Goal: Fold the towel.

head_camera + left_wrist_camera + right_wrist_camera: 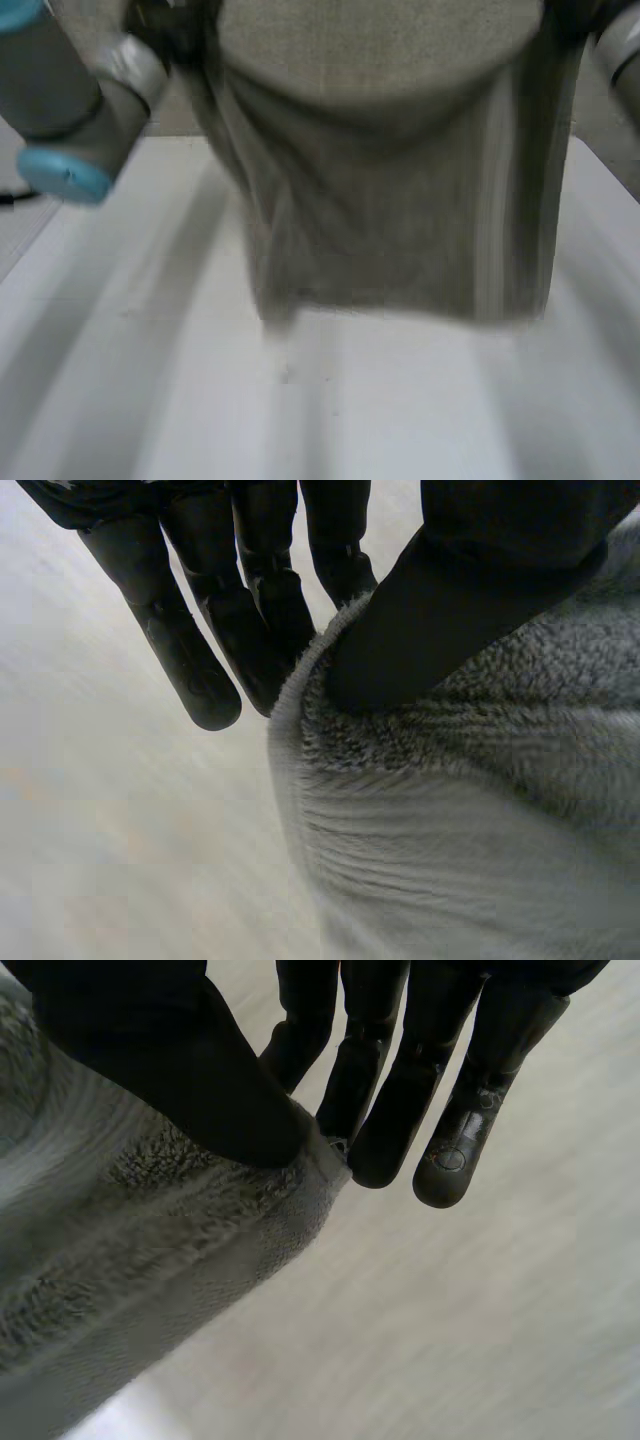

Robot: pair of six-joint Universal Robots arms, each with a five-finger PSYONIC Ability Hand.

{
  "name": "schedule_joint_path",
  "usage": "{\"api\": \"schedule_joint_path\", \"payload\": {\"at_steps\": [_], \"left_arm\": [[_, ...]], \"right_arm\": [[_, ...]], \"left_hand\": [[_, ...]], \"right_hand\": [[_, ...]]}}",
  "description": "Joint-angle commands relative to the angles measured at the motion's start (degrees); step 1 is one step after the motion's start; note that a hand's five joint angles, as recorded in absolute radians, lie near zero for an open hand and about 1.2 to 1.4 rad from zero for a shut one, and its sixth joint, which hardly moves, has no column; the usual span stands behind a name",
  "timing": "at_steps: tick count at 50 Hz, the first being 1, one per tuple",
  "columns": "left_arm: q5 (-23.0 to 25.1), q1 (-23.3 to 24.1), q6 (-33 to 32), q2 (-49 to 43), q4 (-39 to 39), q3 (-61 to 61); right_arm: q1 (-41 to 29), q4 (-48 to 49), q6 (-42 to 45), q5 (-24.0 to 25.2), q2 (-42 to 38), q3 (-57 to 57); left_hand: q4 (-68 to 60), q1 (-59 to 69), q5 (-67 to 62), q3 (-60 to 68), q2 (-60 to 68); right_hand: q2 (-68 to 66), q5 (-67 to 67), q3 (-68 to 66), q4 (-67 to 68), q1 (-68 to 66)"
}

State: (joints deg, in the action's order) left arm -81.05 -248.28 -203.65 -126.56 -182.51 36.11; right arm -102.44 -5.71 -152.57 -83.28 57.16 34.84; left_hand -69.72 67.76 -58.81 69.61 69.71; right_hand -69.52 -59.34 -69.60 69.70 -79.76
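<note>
Towel (390, 220) hangs over the white table (150, 400), top corners pinched by the left hand (470, 590) and right hand (170, 1060).

Grey towel (400, 200), fluffy (ribbed border), hanging upright above table

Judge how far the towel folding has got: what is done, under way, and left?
Done: the towel is lifted, pinched along its top by the left hand and the right hand. In hand: it hangs spread between them over the table. Left: no fold shows yet; laying it down and folding remain.
</note>
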Motion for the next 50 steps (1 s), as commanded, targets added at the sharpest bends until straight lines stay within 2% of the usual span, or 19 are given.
{"api": "schedule_joint_path", "payload": {"at_steps": [1,4,6,10,12,14,16,20,22,23,25,28,32,40,50], "left_arm": [[-4.5,-0.5,10.5,6.7,-15.5,-2.7],[-5.2,-1.1,12.2,7.6,-14.3,1.0],[-5.3,-2.9,12.1,8.5,-10.1,6.7],[-5.4,-4.2,11.9,9.1,-5.4,13.9],[-5.3,-4.4,11.8,9.3,-3.6,18.0],[-5.0,-4.5,11.6,9.8,-2.2,27.2],[-5.0,-4.5,11.3,9.8,-2.9,31.1],[-4.9,-4.4,9.4,8.8,-6.7,38.1],[-4.8,-4.3,6.1,6.4,-11.4,43.5],[-4.8,-4.3,6.1,6.4,-11.5,43.5],[-4.8,-4.1,1.7,2.7,-14.4,47.2],[-4.7,-4.1,-2.2,0.4,-15.1,49.4],[-4.7,-4.0,-3.9,0.0,-15.1,50.7],[-4.7,-4.3,-3.8,4.2,-15.2,52.7],[-2.6,-4.1,-3.8,6.9,-15.2,54.7]], "right_arm": [[0.5,16.8,-11.3,-2.0,10.4,1.1],[0.4,13.6,-10.5,-0.4,11.0,3.9],[0.2,11.3,-10.0,1.0,10.9,5.8],[0.0,4.4,-6.5,6.7,10.2,13.7],[0.0,3.3,-4.8,7.4,9.6,16.6],[0.0,2.4,-2.8,8.0,8.7,19.7],[-0.1,2.2,0.3,8.5,6.6,26.0],[-0.2,2.4,1.5,8.7,3.6,30.8],[-0.3,2.3,1.9,8.8,1.5,32.5],[-0.4,2.4,1.9,8.5,-0.6,33.6],[-0.4,2.4,1.8,8.7,-2.6,34.7],[-0.7,2.3,1.8,8.3,-5.4,36.3],[-0.7,3.3,1.8,8.2,-5.3,40.3],[0.0,7.4,-2.0,8.2,-0.9,45.7],[0.0,11.8,-6.0,8.2,-1.1,48.9]], "left_hand": [[-10.3,12.2,-11.2,10.4,10.3],[-10.3,12.2,-11.2,10.4,10.3],[-10.3,12.2,-11.2,10.4,10.3],[-10.3,12.2,-11.2,10.4,10.3],[-10.3,12.2,-11.2,10.4,10.3],[-10.3,12.2,-11.2,10.4,10.3],[-10.3,12.2,-11.2,10.4,10.3],[-10.3,12.2,-11.2,10.4,10.3],[-10.3,12.2,-11.2,10.4,10.3],[-10.3,12.2,-11.2,10.4,10.3],[-10.3,12.2,-11.2,10.4,10.3],[-10.3,12.2,-11.2,10.4,10.3],[-10.3,12.2,-11.2,10.4,10.3],[-10.3,12.2,-11.2,10.4,10.3],[-10.3,12.2,-11.2,10.4,10.3]], "right_hand": [[-10.5,-10.7,-10.4,10.3,-0.2],[-10.5,-10.7,-10.4,10.3,-0.2],[-10.5,-10.7,-10.4,10.3,-0.2],[-10.5,-10.7,-10.4,10.3,-0.2],[-10.5,-10.7,-10.4,10.3,-0.2],[-10.5,-10.7,-10.4,10.3,-0.2],[-10.5,-10.7,-10.4,10.3,-0.2],[-10.5,-10.7,-10.4,10.3,-0.2],[-10.5,-10.7,-10.4,10.3,-0.2],[-10.5,-10.7,-10.4,10.3,-0.2],[-10.5,-10.7,-10.4,10.3,-0.2],[-10.5,-10.7,-10.4,10.3,-0.2],[-10.5,-10.7,-10.4,10.3,-0.2],[-10.5,-10.7,-10.4,10.3,-0.2],[-6.5,-6.7,-6.4,6.3,3.7]]}}
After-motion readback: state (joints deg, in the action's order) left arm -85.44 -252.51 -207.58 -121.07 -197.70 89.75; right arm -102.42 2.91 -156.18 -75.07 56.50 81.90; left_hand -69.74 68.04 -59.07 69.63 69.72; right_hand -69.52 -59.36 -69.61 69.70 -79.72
